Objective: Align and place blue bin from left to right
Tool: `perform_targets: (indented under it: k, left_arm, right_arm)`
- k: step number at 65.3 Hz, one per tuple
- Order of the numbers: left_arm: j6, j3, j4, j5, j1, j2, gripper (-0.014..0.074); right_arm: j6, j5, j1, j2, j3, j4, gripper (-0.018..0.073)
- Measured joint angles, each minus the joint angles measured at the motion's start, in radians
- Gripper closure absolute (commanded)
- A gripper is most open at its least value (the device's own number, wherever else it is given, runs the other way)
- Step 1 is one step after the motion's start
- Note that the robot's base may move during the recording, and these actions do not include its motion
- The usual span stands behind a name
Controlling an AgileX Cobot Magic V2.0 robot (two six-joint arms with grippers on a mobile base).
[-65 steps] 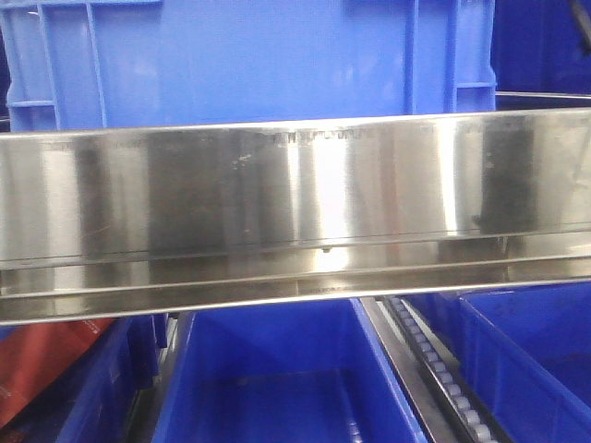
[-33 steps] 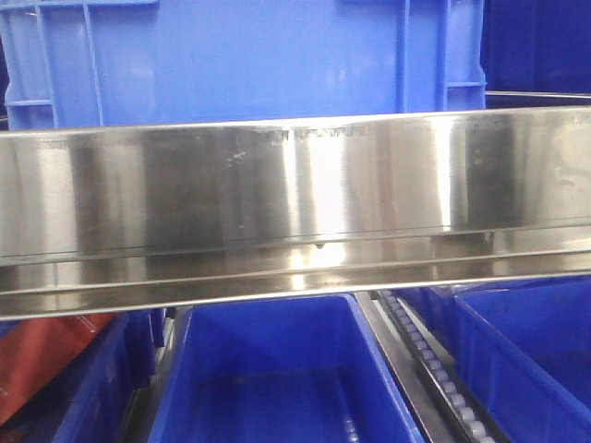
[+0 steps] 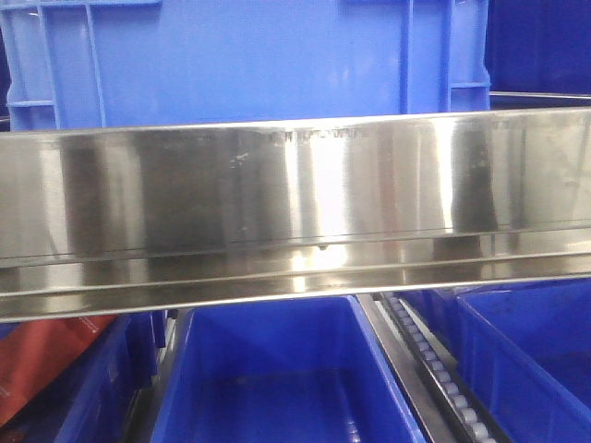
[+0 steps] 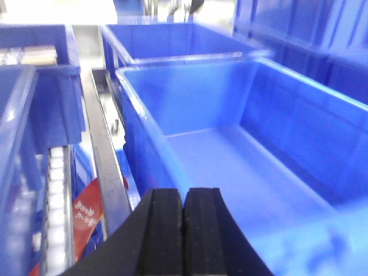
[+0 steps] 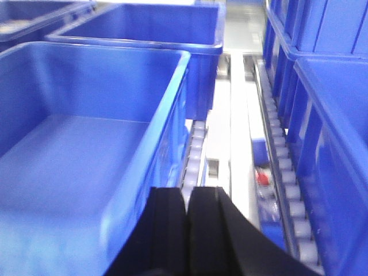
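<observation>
- Up front, filling the upper part of the front view above a wide steel beam (image 3: 295, 212): the blue bin (image 3: 249, 60), ribbed outer wall facing the camera, upright.
- Below that beam, three more open blue totes side by side, the middle tote (image 3: 268, 378) between a left one holding a red packet (image 3: 46, 360) and a right tote (image 3: 536, 360).
- Between middle and right totes, running near to far: a roller track (image 3: 434, 369).
- Seen from the left wrist: left hand (image 4: 183, 230) closed, black pads pressed together, holding nothing, poised above the near rim of an empty bin (image 4: 230, 144).
- Just left of that bin, a steel rail (image 4: 106, 167), then a red label (image 4: 86, 210) and rollers lower down.
- Seen from the right wrist: right hand (image 5: 187, 230) closed likewise, pads touching, empty, over the right wall of a large empty tote (image 5: 86, 149).
- Right of that tote, a white roller lane (image 5: 282, 167) with a small red-capped item (image 5: 263, 178) lying in the gap, too blurred to identify.
</observation>
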Motion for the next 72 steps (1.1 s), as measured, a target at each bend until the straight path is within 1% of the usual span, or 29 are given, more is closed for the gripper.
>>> perform_targets:
  k: [9,18,27,38,49,60,72]
  left_arm:
    - [0.000,0.132,0.000,-0.024,0.000,-0.164,0.0707]
    - [0.000,0.224,0.000,-0.037,0.000,-0.321,0.0707]
    - [0.000,0.303,0.000,-0.037,0.000,-0.494,0.0707]
    - [0.000,0.372,0.013,-0.013,0.000,-0.646,0.0707]
    - [0.000,0.428,0.030,0.005,0.000,-0.715,0.0707]
    - [0.000,0.431,0.034,0.029,0.000,-0.720,0.0707]
    - [0.000,0.431,0.036,0.031,0.000,-0.720,0.0707]
  right_arm:
    - [0.000,-0.096,0.000,-0.131,0.174,0.000,0.0721]
    - [0.000,-0.170,0.000,-0.246,0.314,0.000,0.0721]
    - [0.000,-0.237,0.000,-0.359,0.434,0.000,0.0721]
    - [0.000,-0.291,0.000,-0.457,0.543,0.000,0.0721]
    - [0.000,-0.301,0.000,-0.491,0.585,0.000,0.0721]
    - [0.000,-0.356,0.000,-0.491,0.588,0.000,0.0721]
    - [0.000,-0.376,0.000,-0.491,0.588,0.000,0.0721]
